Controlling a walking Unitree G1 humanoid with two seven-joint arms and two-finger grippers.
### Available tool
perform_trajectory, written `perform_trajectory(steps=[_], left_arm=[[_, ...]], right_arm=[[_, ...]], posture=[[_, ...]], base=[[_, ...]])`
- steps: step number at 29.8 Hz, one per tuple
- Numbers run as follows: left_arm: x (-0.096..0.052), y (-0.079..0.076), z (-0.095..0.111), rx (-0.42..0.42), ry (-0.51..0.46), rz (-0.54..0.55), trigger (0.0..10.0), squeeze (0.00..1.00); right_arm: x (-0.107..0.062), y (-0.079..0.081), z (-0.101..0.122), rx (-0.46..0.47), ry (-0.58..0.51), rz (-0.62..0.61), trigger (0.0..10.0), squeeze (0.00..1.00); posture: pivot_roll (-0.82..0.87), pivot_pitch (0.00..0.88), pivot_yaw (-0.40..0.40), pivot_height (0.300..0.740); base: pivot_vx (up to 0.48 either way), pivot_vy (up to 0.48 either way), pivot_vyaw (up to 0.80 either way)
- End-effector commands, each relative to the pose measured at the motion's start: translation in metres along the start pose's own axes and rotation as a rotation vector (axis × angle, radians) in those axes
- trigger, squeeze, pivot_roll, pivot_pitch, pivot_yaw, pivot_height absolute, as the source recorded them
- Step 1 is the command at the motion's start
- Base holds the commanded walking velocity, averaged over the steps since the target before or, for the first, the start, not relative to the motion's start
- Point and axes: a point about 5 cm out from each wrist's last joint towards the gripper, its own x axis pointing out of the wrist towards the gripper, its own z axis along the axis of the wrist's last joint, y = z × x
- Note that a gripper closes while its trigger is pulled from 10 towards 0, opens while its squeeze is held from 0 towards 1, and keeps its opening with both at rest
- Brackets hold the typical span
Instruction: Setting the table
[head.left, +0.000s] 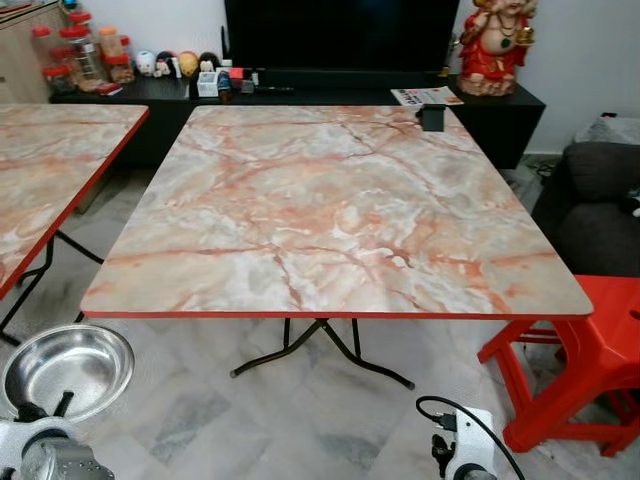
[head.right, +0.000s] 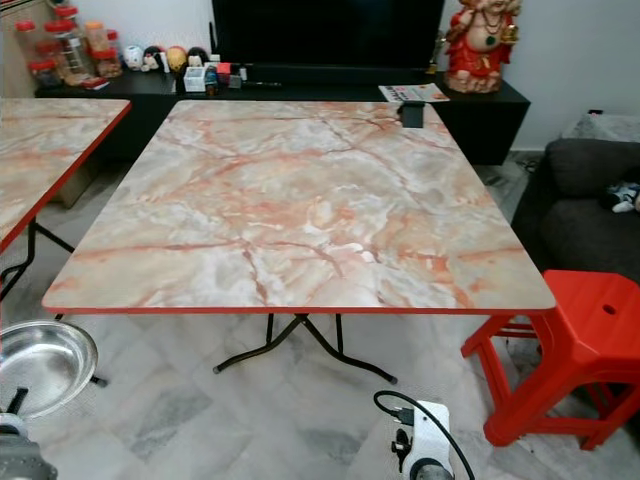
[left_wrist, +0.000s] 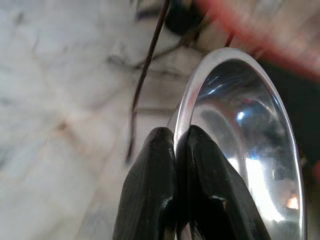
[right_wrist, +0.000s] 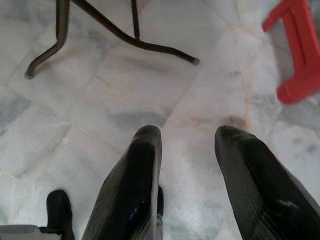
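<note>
A shiny steel bowl (head.left: 66, 368) hangs low at my left, below the front edge of the marble-patterned table (head.left: 340, 215). My left gripper (left_wrist: 175, 137) is shut on the bowl's rim (left_wrist: 187, 100), one black finger inside and one outside. The right gripper (right_wrist: 187, 137) hangs open over the tiled floor with nothing between its fingers; its wrist (head.left: 462, 450) shows at the lower right of the eye view. The table top is bare except for a small dark box (head.left: 432, 117) at its far right corner.
A second marble table (head.left: 45, 165) stands to the left. A red plastic stool (head.left: 590, 350) sits at the right front corner, with a grey sofa (head.left: 595, 205) behind it. Beyond the table, a black TV cabinet (head.left: 300, 100) holds jars, figurines and a red statue (head.left: 495, 45).
</note>
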Motion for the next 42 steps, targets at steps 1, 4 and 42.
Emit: perform_trajectory(steps=[1, 4, 42], left_arm=[[0.016, -0.047, 0.045, -0.022, -0.197, -0.141, 10.0, 0.00], [0.018, -0.082, 0.060, -0.049, -0.252, -0.261, 10.0, 0.00], [-0.105, -0.230, -0.040, -0.251, 0.398, -0.773, 10.0, 0.00]], right_arm=[[0.002, 0.002, 0.006, -0.011, -0.004, 0.010, 10.0, 0.00], [0.002, 0.003, 0.008, -0.012, -0.010, 0.011, 10.0, 0.00], [-0.002, -0.011, -0.005, 0.057, -0.003, -0.055, 10.0, 0.00]], posture=[[0.08, 0.000, -0.068, 0.740], [0.08, 0.000, -0.068, 0.740], [-0.01, 0.000, 0.005, 0.740]], base=[[0.000, 0.000, 0.00], [0.000, 0.000, 0.00], [0.000, 0.000, 0.00]])
